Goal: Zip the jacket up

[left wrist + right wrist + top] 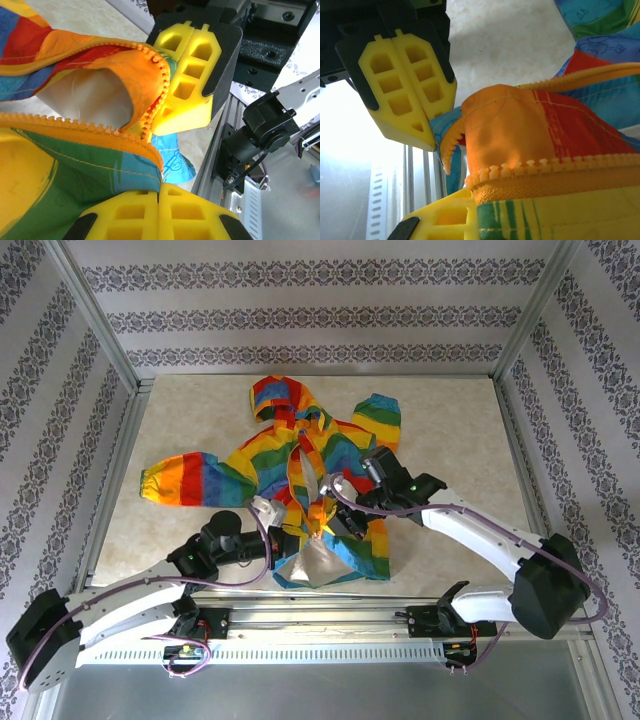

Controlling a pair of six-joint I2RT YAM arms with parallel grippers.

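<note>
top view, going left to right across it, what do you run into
left arm elbow → jacket's orange cuff → left gripper → right gripper → right arm elbow

Left arm (130, 602) and right arm (480, 530) angle inward. Left tool (162, 157) and right tool (447, 172) sit close together, each pinched on the jacket (270, 455).
</note>
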